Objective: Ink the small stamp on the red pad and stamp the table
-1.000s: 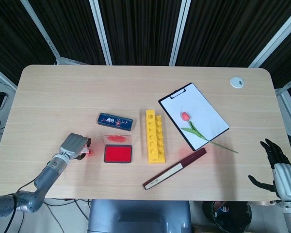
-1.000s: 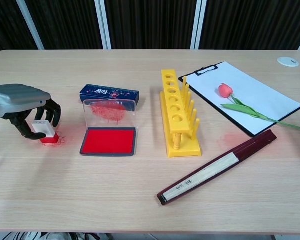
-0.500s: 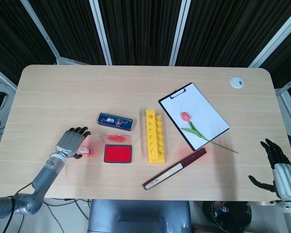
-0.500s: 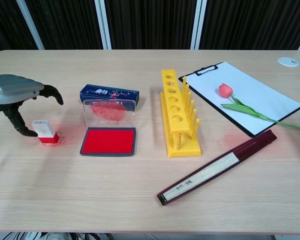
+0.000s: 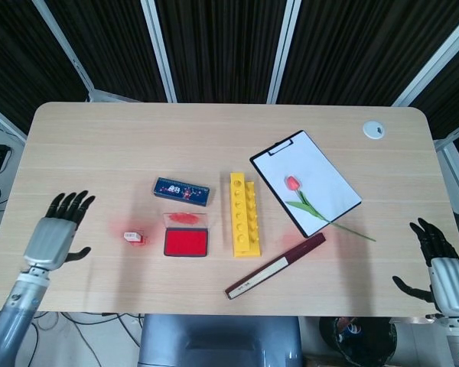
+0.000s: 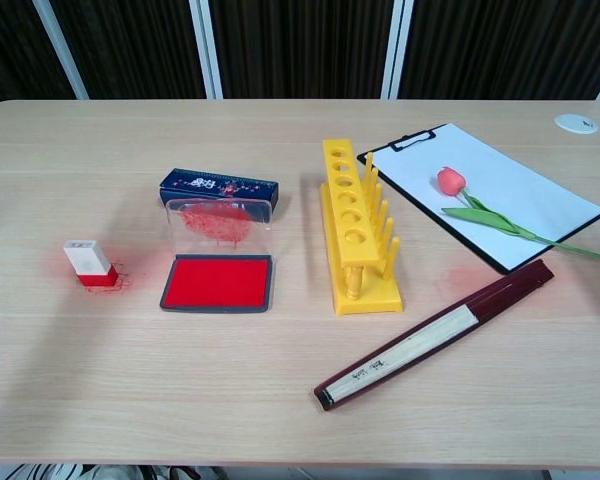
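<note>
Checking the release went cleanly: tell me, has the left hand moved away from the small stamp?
Yes. The left hand has pulled back toward the table's left edge, leaving the small stamp beside the red pad.

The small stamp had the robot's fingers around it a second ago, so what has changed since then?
The left hand let go of the small stamp, opened its fingers and drew back toward the table's left edge, out of the chest view. The stamp stayed standing on a red smudge left of the red ink pad. The right hand, yellow rack, clipboard and tulip did not move.
</note>
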`<control>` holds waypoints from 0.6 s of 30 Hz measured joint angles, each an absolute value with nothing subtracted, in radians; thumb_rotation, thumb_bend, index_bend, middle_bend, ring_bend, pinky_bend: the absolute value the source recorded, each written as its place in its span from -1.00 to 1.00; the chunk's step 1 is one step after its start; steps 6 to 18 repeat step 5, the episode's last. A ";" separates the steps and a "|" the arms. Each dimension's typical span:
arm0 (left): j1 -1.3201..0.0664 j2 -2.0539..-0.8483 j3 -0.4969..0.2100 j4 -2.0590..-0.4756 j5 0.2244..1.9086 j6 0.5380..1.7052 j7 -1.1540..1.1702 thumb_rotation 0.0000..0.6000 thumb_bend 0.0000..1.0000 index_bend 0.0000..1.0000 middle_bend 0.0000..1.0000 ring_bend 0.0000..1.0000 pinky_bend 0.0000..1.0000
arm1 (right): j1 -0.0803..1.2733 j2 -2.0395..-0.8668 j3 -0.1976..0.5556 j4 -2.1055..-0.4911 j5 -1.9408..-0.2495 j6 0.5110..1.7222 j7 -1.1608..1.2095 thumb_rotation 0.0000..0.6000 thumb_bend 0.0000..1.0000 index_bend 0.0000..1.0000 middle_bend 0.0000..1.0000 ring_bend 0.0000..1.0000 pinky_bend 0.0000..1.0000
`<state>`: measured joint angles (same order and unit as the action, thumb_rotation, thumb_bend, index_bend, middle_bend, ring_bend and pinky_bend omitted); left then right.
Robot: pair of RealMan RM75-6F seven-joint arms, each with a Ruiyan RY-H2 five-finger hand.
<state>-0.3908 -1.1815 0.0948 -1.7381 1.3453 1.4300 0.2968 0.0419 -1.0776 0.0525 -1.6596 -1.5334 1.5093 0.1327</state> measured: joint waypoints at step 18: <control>-0.279 -1.145 0.138 -1.689 1.431 1.546 0.195 1.00 -0.80 -1.00 -1.00 -1.00 -1.00 | 0.041 -1.082 0.050 -1.654 -1.539 1.513 0.122 1.00 -0.53 -1.00 -1.00 -1.00 -0.62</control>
